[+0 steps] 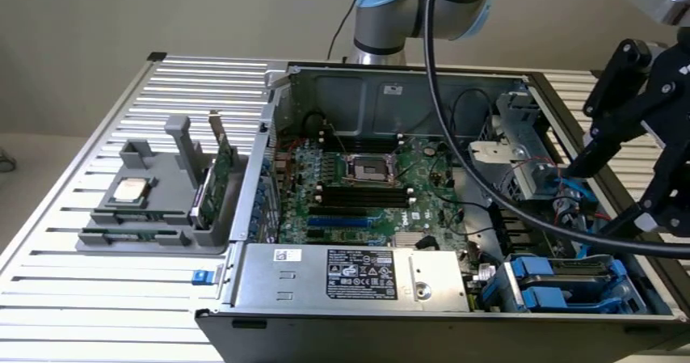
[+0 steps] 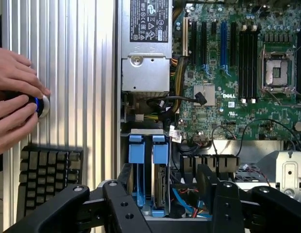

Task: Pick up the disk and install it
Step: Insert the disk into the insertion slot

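The gripper hangs wide open and empty above the computer case, where the disk sits in its blue-framed bay.

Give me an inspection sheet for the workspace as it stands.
Surface: slatted metal table, with an open PC case on it.
Job's things: disk in its blue carrier, standing in the drive bay; not gripped.
Clutter: grey holder with CPU chip and green card; keyboard.
Grippers: gripper open, empty, above the drive bay.
Cables: black cable from the arm hangs across the case; loose wiring by the power supply.
Surroundings: a person's hands on a blue-lit button.
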`<action>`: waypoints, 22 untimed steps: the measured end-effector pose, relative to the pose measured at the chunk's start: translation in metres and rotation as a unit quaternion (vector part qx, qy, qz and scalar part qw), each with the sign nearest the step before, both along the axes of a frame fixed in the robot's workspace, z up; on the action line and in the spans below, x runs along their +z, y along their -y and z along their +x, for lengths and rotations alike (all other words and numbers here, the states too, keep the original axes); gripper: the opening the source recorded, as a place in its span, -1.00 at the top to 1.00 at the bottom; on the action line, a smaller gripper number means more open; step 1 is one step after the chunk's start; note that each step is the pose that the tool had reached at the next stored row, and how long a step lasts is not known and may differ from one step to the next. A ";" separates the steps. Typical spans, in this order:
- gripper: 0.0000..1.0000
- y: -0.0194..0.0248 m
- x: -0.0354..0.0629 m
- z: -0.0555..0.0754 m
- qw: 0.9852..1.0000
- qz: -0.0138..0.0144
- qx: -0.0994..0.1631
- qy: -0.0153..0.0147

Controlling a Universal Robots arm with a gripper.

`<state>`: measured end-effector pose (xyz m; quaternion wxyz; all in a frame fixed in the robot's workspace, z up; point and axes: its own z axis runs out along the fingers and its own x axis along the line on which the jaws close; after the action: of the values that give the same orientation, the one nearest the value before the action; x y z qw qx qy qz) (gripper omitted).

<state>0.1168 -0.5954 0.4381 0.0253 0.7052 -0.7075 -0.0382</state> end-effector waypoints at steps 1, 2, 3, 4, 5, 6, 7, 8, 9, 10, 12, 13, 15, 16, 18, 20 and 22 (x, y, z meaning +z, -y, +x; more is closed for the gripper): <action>-0.29 0.0000 0.0016 0.000 1.000 0.000 0.000 0.000; -0.29 0.0001 0.0022 0.000 1.000 0.000 0.000 0.000; -0.25 0.0001 0.0023 0.000 1.000 0.000 0.000 0.000; -0.25 0.0000 0.0024 0.000 1.000 0.000 0.000 0.000; -0.12 0.0000 0.0025 0.001 1.000 0.000 0.000 0.000; 0.00 0.0000 0.0027 0.001 1.000 0.000 0.000 0.000; 0.00 0.0000 0.0027 0.001 1.000 0.000 0.000 0.000; 0.12 0.0000 0.0027 0.002 1.000 0.000 0.000 0.000; 0.24 0.0000 0.0027 0.004 1.000 0.000 0.000 0.000; 0.36 0.0000 0.0026 0.006 1.000 0.000 0.000 0.000; 0.48 0.0000 0.0026 0.012 1.000 0.000 0.000 0.000; 0.59 0.0000 0.0026 0.015 1.000 0.000 0.000 0.000; 0.72 0.0000 0.0024 0.022 1.000 0.000 0.000 0.000; 0.79 0.0000 0.0021 0.025 1.000 0.000 0.000 0.000; 0.79 0.0000 0.0014 0.030 1.000 0.000 0.000 0.001; 0.79 0.0000 0.0003 0.035 1.000 0.000 0.000 0.004; 0.79 0.0000 -0.0012 0.038 1.000 0.000 -0.001 0.005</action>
<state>0.1548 -0.5954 0.4369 0.0214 0.7045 -0.7085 -0.0345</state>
